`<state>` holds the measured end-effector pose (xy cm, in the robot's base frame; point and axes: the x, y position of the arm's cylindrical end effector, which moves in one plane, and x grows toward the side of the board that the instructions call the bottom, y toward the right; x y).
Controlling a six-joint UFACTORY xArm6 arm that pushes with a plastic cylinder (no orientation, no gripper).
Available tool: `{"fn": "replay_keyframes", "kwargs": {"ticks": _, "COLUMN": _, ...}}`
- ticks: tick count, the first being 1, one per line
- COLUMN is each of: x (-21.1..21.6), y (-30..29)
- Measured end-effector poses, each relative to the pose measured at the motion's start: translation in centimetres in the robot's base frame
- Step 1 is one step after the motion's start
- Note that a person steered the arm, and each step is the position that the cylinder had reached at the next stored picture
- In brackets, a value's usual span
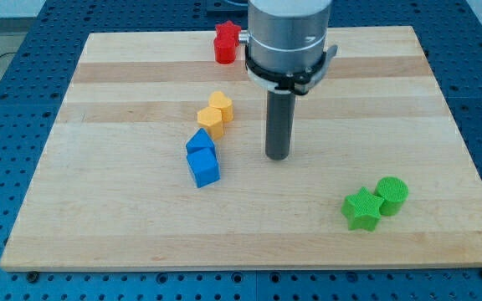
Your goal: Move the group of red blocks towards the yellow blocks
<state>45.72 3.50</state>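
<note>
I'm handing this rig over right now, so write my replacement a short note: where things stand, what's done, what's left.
My tip rests on bare board, to the view's right of the yellow blocks and touching nothing.
The red blocks sit at the view's top edge, partly hidden behind the arm, well apart from the yellow pair.
The blue blocks lie just below the yellow ones.
Done: nothing visible yet.
Left: get behind the reds and push them down toward the yellows.
</note>
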Motion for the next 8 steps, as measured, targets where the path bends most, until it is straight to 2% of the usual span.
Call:
{"fn": "replay_keyframes", "kwargs": {"ticks": 3, "x": -16.1, "y": 4.5}}
{"fn": "replay_keyframes", "kwargs": {"ticks": 5, "x": -26.5, "y": 4.5}}
{"fn": "replay_keyframes", "kwargs": {"ticks": 6, "x": -26.5, "y": 1.5}}
{"fn": "replay_keyframes", "kwargs": {"ticks": 7, "x": -26.5, "y": -4.0}}
{"fn": "replay_keyframes", "kwargs": {"ticks": 8, "x": -26.5, "y": -6.4}}
